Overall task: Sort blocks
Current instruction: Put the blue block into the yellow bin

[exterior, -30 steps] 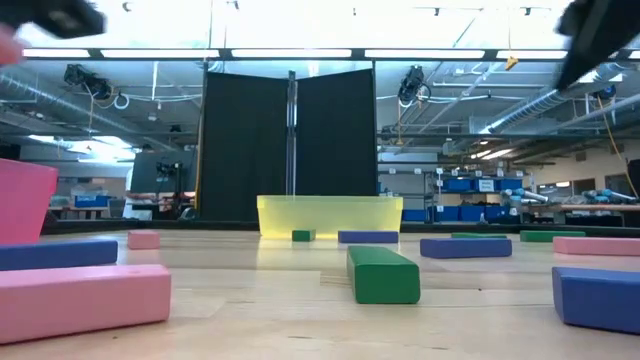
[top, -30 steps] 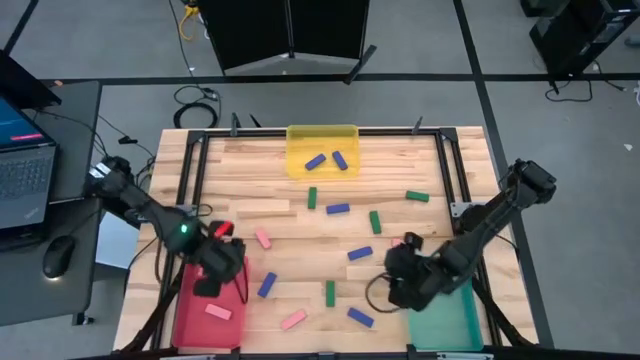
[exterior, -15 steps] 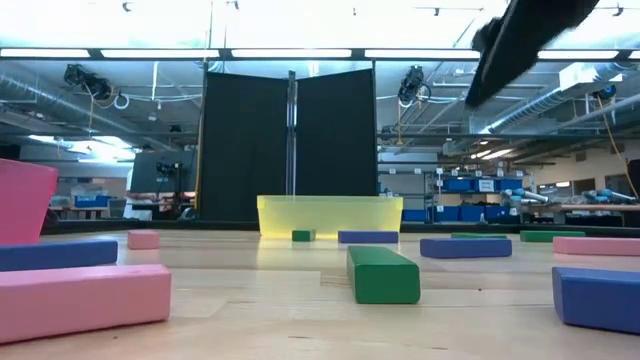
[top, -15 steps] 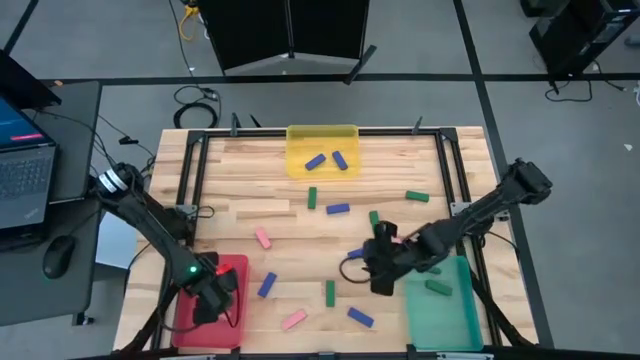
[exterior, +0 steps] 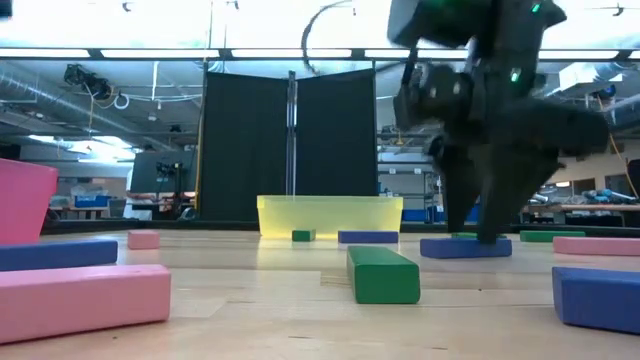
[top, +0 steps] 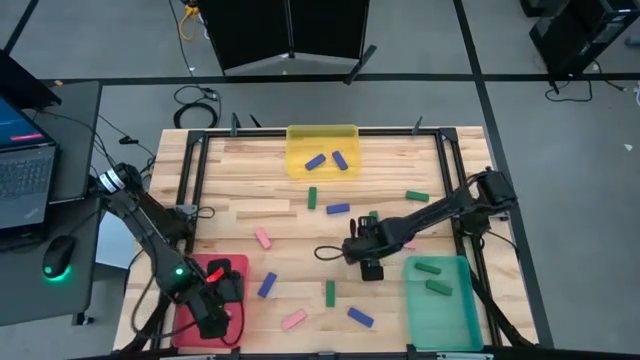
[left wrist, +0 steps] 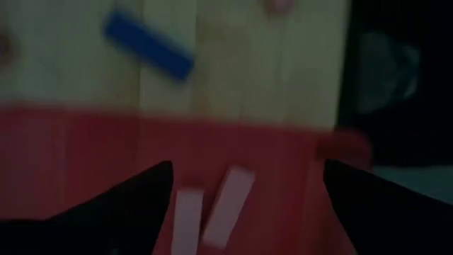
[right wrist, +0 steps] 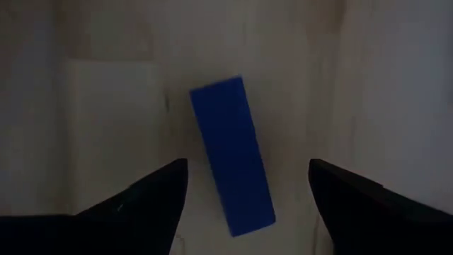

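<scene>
Wooden slat table (top: 300, 215) seen from above, framed by dark rails, with three trays on it: a yellow tray (top: 322, 133) at the far edge, a red tray (top: 193, 270) at the near left corner, and a green tray (top: 452, 310) at the near right corner.

Small blocks lie scattered across the table in pink, blue and green. Two blue blocks (top: 326, 160) sit inside the yellow tray. Two green blocks (top: 432, 277) lie in the green tray. The left wrist view shows two pink blocks (left wrist: 212, 209) side by side in the red tray, with a blue one (left wrist: 148, 53) on the wood just beyond the tray wall.

Left gripper (top: 214, 312) hangs over the red tray, its fingers spread wide apart and empty, above the two pink blocks.

Right gripper (top: 368, 262) reaches to the middle of the table, fingers apart, directly over a blue block (right wrist: 232, 156) that lies flat on the wood between them. The low view shows the fingertips down at that block; whether they touch it cannot be told.
</scene>
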{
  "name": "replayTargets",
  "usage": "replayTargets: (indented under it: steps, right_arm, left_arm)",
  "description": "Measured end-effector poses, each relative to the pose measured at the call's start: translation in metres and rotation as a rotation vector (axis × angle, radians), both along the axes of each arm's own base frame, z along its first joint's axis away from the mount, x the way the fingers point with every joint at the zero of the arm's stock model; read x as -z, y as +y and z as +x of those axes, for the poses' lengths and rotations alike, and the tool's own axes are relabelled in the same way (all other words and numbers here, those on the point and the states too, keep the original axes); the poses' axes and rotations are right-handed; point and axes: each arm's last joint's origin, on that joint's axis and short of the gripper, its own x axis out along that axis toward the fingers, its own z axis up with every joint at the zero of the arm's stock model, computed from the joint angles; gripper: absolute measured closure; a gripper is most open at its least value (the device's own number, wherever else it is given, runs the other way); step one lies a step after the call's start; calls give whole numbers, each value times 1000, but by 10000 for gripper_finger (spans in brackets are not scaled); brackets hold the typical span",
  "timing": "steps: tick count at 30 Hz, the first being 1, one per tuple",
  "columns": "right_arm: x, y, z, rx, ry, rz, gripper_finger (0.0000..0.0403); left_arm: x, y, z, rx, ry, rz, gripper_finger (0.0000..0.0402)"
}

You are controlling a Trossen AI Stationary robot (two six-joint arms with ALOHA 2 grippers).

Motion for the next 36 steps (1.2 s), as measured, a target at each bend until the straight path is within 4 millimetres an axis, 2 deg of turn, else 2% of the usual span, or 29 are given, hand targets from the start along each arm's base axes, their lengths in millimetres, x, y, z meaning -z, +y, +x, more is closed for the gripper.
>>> replayTargets:
  steps: [3, 6, 9, 14, 17, 20, 25, 28, 31, 36]
  right_arm:
    - [11, -9, 5, 2, 43, 18, 114]
    - [17, -14, 8, 8, 64, 46, 140]
    - [21, -14, 9, 7, 68, 49, 183]
    - [19, -13, 9, 6, 54, 44, 289]
    - [14, -13, 8, 5, 33, 34, 290]
    - [2, -16, 6, 8, -14, 3, 290]
    - [-51, -24, 1, 20, -221, -47, 290]
    - [-82, -44, -1, 75, -366, -143, 290]
    - [-107, -77, 1, 215, -495, -286, 290]
    - [-113, -146, 13, 398, -607, -365, 290]
  left_arm:
    - [-18, -4, 3, -3, -139, 47, 42]
    - [-28, -5, 6, -28, -236, 96, 53]
    - [-30, -3, 7, -57, -287, 135, 61]
    - [-32, 1, 11, -109, -386, 226, 69]
    - [-34, 5, 15, -148, -457, 295, 73]
    - [-35, 9, 19, -197, -507, 344, 74]
    - [-33, 19, 31, -232, -500, 383, 79]
    - [-33, 25, 40, -236, -503, 402, 82]
    - [-33, 29, 46, -231, -506, 419, 83]
    - [-32, 35, 54, -256, -519, 450, 83]
